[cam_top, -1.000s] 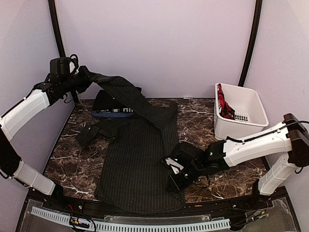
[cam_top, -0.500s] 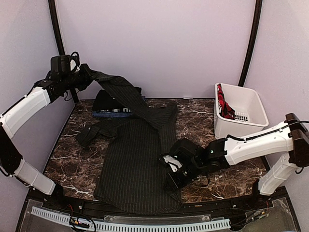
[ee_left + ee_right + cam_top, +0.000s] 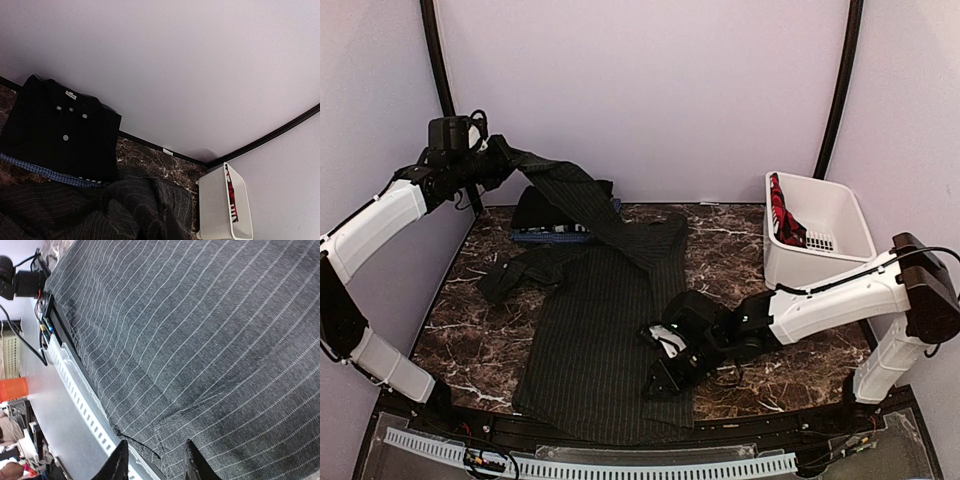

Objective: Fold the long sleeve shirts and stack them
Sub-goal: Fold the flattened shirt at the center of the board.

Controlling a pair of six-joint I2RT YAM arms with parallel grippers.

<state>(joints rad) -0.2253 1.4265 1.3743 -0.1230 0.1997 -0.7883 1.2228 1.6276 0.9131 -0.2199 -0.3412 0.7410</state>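
pinstriped shirt (image 3: 600,330) lay spread across middle of table (image 3: 740,250), hem at near edge. left gripper (image 3: 488,160) clamped its sleeve, raised over far left corner. right gripper (image 3: 665,368) sat on hem, fingers (image 3: 120,462) narrowly apart; grip on cloth unclear.

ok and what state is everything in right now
pinstriped shirt: spread flat on the table, one sleeve up in the air
black shirt: folded, buttoned, at the back
blue shirt: under the black shirt, only an edge showing
basket: upright, red and black cloth inside
left gripper: raised, shut on the sleeve
right gripper: low at the near hem, fingers apart, grip unclear
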